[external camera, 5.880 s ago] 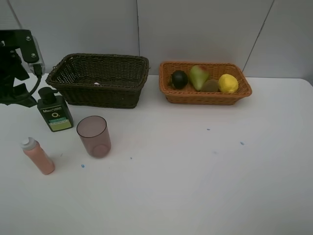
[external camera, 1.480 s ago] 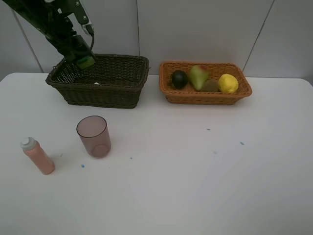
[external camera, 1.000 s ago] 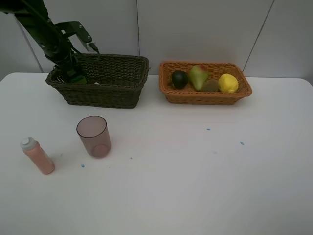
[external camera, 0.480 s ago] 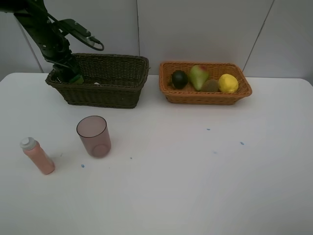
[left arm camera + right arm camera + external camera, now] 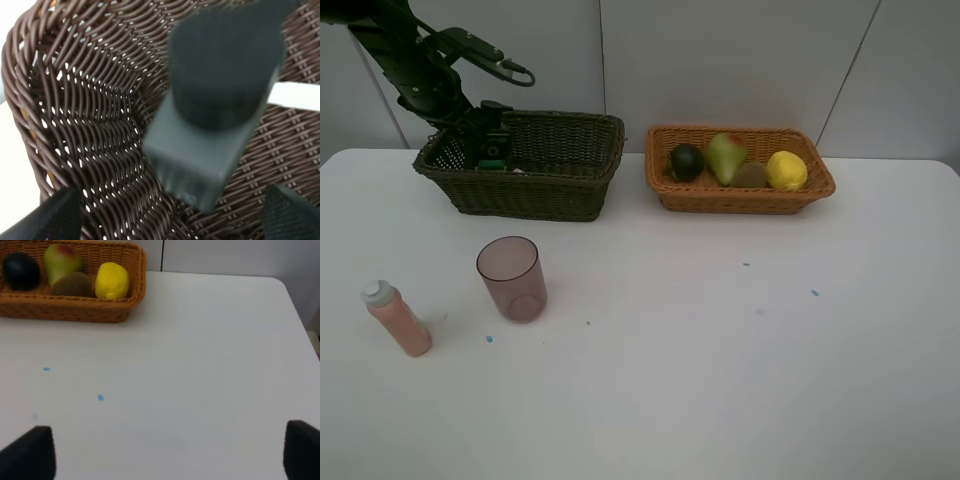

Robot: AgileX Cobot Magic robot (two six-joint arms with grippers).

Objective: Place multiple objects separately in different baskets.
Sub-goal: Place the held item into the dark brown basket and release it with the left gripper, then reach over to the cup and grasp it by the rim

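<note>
- Standing at the far left of the white table (image 5: 720,360), near its front, is the pink white-capped bottle (image 5: 396,320), well apart from both baskets.
- Behind it, at the back of the table, the left gripper (image 5: 167,217) hangs over the left end of the dark brown basket (image 5: 535,190). Its claw is spread wide, one fingertip on either side of the dark green bottle (image 5: 215,110), and neither one touches it.
- That bottle is inside the dark brown basket at its left end, close to the woven wall, with its black cap towards the wrist camera. It is blurred there, so I cannot tell whether it rests on the basket floor.
- A slim white item (image 5: 295,96) lies on the basket floor beyond the bottle.
- In front of this basket, the translucent pinkish cup (image 5: 510,278) stands upright on the table, mouth up.
- To the right, just beside the dark basket, sits the shallower light orange-tan basket (image 5: 740,202).
- It holds, in a row, the dark green round fruit (image 5: 686,161), the red-blushed green pear (image 5: 725,157), the kiwi (image 5: 751,176) tucked against the pear, and the lemon (image 5: 786,170).
- The right gripper (image 5: 165,452) hovers over bare table to the right of that basket, its claw spread wide with nothing between the fingertips.
</note>
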